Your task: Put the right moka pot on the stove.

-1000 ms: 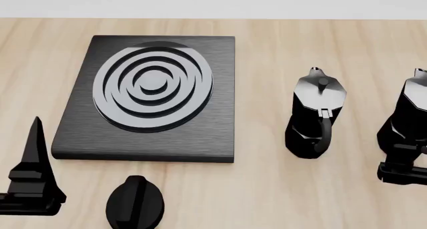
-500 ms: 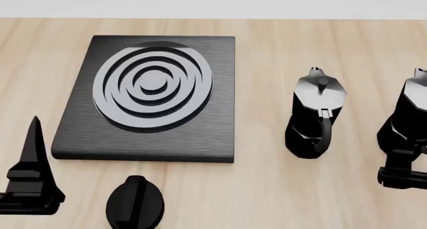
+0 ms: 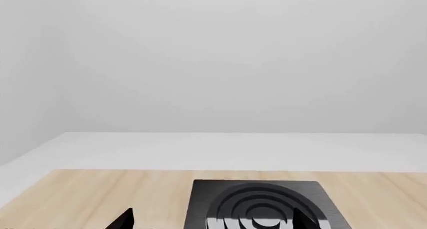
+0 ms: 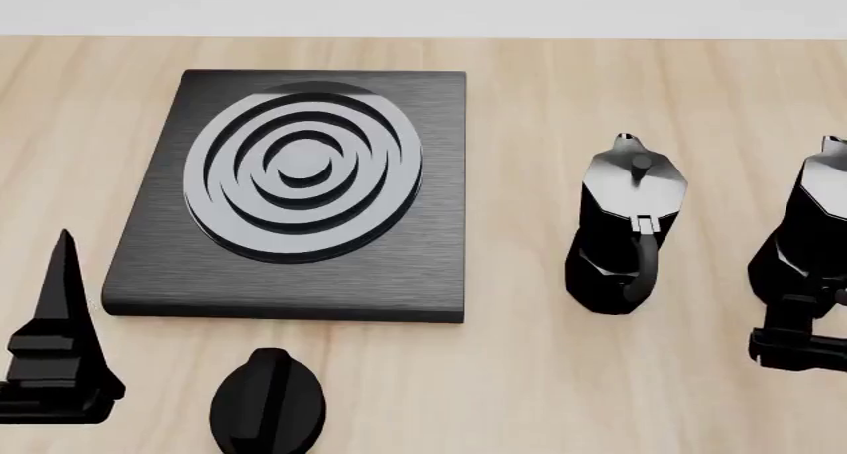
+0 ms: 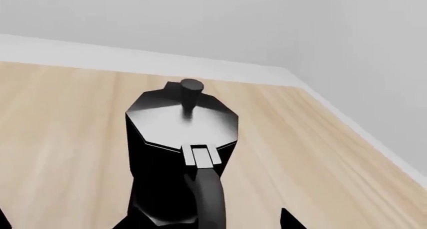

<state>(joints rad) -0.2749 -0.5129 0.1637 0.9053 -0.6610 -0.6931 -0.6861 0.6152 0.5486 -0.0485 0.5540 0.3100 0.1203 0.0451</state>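
The right moka pot (image 4: pixel 810 226), glossy black and faceted, stands at the right edge of the head view, partly cut off. In the right wrist view it (image 5: pixel 180 154) fills the middle, with its curved handle (image 5: pixel 208 199) pointing at the camera. My right gripper (image 5: pixel 207 224) is open, its fingertips either side of the handle and apart from it; it also shows in the head view (image 4: pixel 802 320) just in front of the pot. The stove (image 4: pixel 298 191) lies at the left centre, also in the left wrist view (image 3: pixel 263 204). My left gripper (image 4: pixel 60 315) is open and empty, in front of the stove's left corner.
The other moka pot (image 4: pixel 625 226) stands upright between the stove and the right pot. A small round black knob (image 4: pixel 268 399) sits on the wooden table (image 4: pixel 530 375) in front of the stove. A white wall lies behind the table's far edge.
My left gripper has drifted slightly left and away from me. My right gripper has shifted only a little beside the right pot. The pots and the stove have not moved.
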